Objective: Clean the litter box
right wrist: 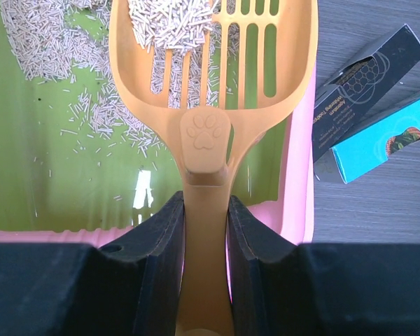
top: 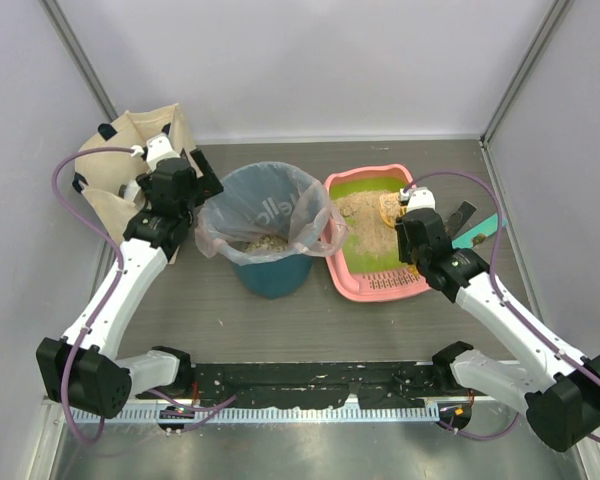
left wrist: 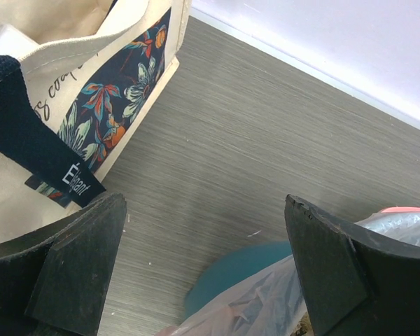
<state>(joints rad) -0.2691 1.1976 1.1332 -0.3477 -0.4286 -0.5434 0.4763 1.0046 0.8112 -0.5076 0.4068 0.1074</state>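
The pink litter box (top: 352,284) with its lime-green floor (right wrist: 42,147) sits right of centre, beige litter (top: 365,215) heaped toward its far end. My right gripper (right wrist: 206,210) is shut on the handle of the orange slotted scoop (right wrist: 213,63), which hangs over the box with a small pile of litter (right wrist: 171,24) in its bowl. In the top view that gripper (top: 408,214) is over the box's right side. My left gripper (left wrist: 206,262) stands open and empty above the table, just left of the teal bin (top: 268,228).
The teal bin, lined with a clear bag (left wrist: 266,297), holds some litter. A cream tote bag (top: 130,165) with a floral panel (left wrist: 119,105) stands at the back left. A dark box (right wrist: 367,77) and a teal box (right wrist: 385,140) lie right of the litter box.
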